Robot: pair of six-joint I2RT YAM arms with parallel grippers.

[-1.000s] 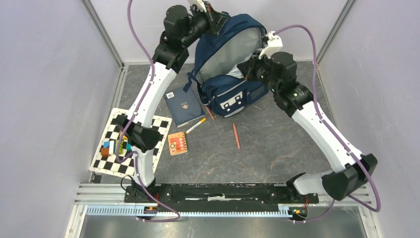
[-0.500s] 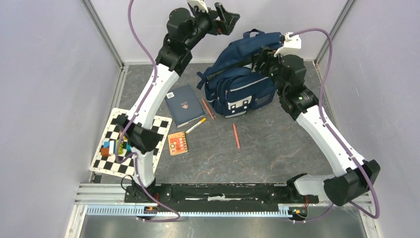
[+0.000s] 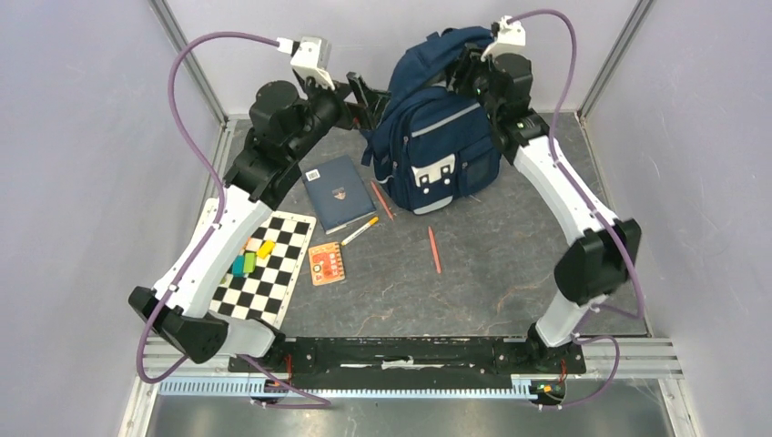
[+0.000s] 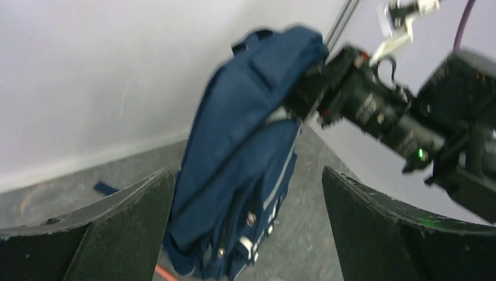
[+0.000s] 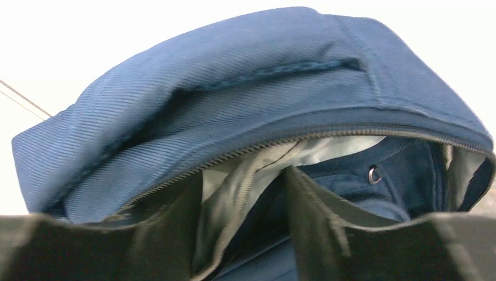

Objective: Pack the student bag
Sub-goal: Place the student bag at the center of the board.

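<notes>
Your right end effector (image 3: 466, 73) is half open and opening at the top rim of the student bag (image 3: 441, 150), which stands upright at 12 o'clock on the tabletop (image 3: 510, 273), front pockets facing you. The wrist view shows a fold of pale grey lining (image 5: 234, 181) and the zipper edge (image 5: 263, 146) between the fingers. That is a thin, slippery bite. If it slides out, the soft pack will likely slump and the mouth will fall shut.

Your left end effector (image 3: 368, 98) hangs spread wide and empty at the bag's 9 o'clock, just beside its flank. Swing it carelessly and it could catch a loose strap or shove the pack over. The right arm's purple cable (image 3: 564, 55) also arcs close above the bag.

The bag is ribbed navy fabric, limp, with light grey stripes and a white buckle patch (image 3: 433, 173). Nothing stiffens the opening.

Towards 7 o'clock from the bag lie a flat, hard-cornered navy notebook (image 3: 339, 193), thin orange pencils (image 3: 434, 248), a white marker (image 3: 360, 229) and an orange card (image 3: 328, 263). The round, slim ones will probably roll under a finger. A checkerboard (image 3: 282, 284) with small coloured blocks (image 3: 250, 257) sits at 8 o'clock.
</notes>
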